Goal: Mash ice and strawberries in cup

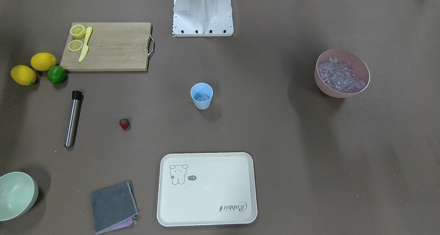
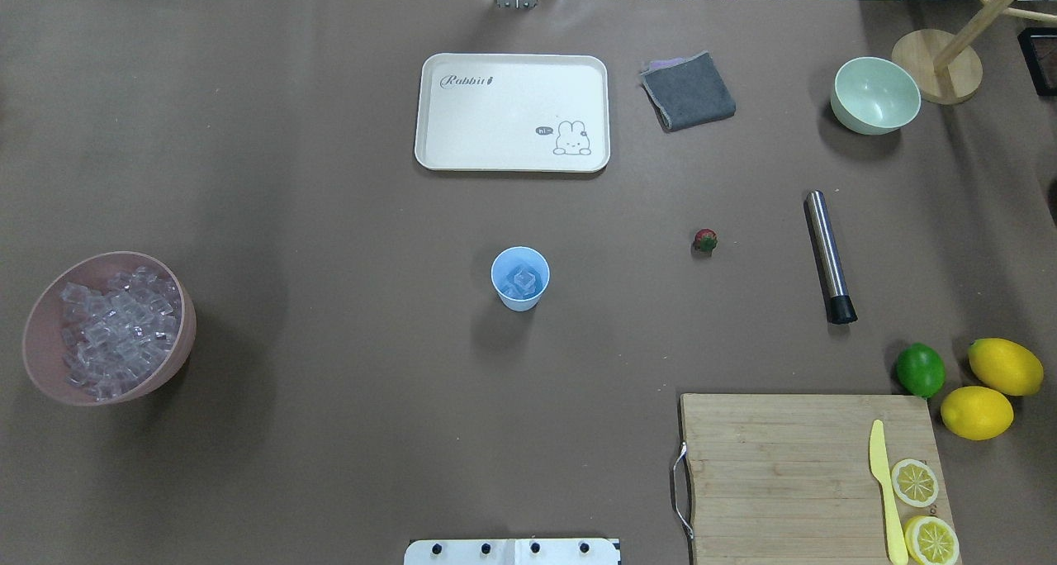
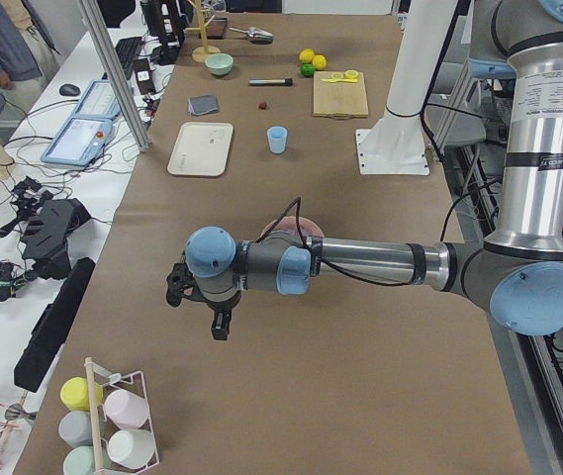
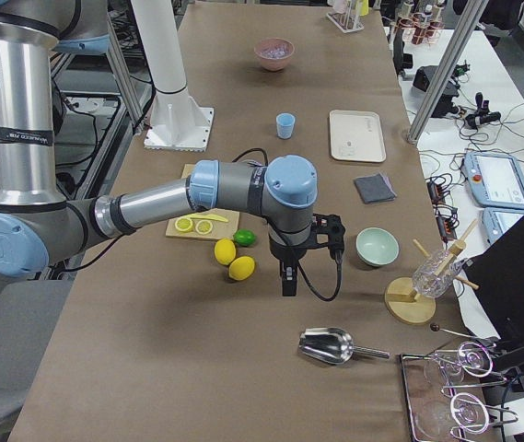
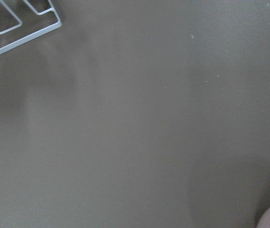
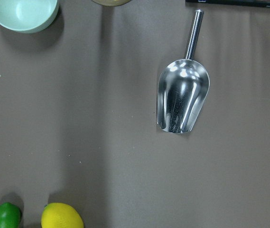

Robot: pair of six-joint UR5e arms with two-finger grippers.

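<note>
Light-blue plastic, the cup (image 2: 520, 277) stands upright in the middle of the table (image 2: 330, 218) with a few pieces of ice (image 2: 523, 282) inside, well apart from both grippers. The left gripper (image 3: 220, 329) hangs fingers-down over bare table, beyond the pink bowl (image 2: 187, 338) heaped with more ice and farther from the cup than that bowl. The right gripper (image 4: 286, 281) hangs just past the lemons (image 4: 241, 268), between them and a steel scoop (image 6: 182, 99). Whether either gripper is open or closed cannot be told. The strawberry (image 2: 704, 239) lies on the right gripper's side, between the cup and a steel muddler (image 2: 828, 255).
</note>
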